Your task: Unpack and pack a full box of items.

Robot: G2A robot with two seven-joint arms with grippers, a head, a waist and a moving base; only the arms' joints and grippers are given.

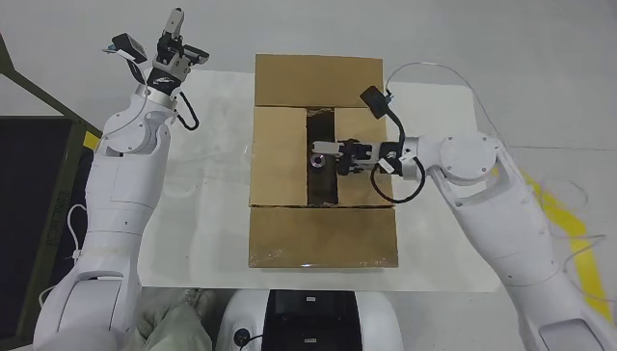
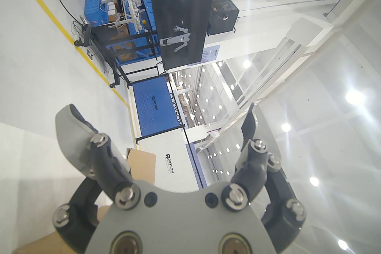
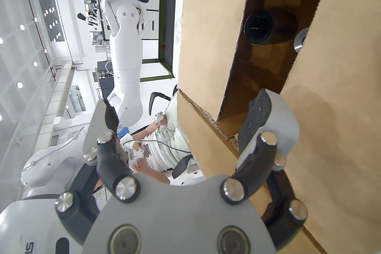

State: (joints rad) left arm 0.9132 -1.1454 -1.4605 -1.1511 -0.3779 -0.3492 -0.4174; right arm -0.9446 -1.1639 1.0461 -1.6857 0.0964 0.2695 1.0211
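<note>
The cardboard box [image 1: 323, 235] sits in the middle of the table [image 1: 217, 197]. Its near and far flaps are folded outward, and the two side flaps [image 1: 278, 153] lie mostly across the top, leaving a narrow dark opening [image 1: 323, 182] between them. In the right wrist view a dark cylinder [image 3: 269, 27] stands upright inside the box, one round end turned toward the opening. Just beside it is a silver round thing [image 3: 300, 39], partly hidden under the edge of a side flap; what it is cannot be told.

The right gripper [image 1: 328, 151] hovers over the opening, reaching in from the box's right side. Its fingers [image 3: 256, 118] are spread wide with nothing between them. One finger is very near the cut edge of a side flap, though whether it touches the cardboard cannot be told.

The left gripper [image 1: 183, 38] is raised near the far left corner of the table, well apart from the box. Its fingers [image 2: 74, 130] are also spread and empty, pointing out toward the room, with one corner of the box showing below them in its own wrist view
</note>
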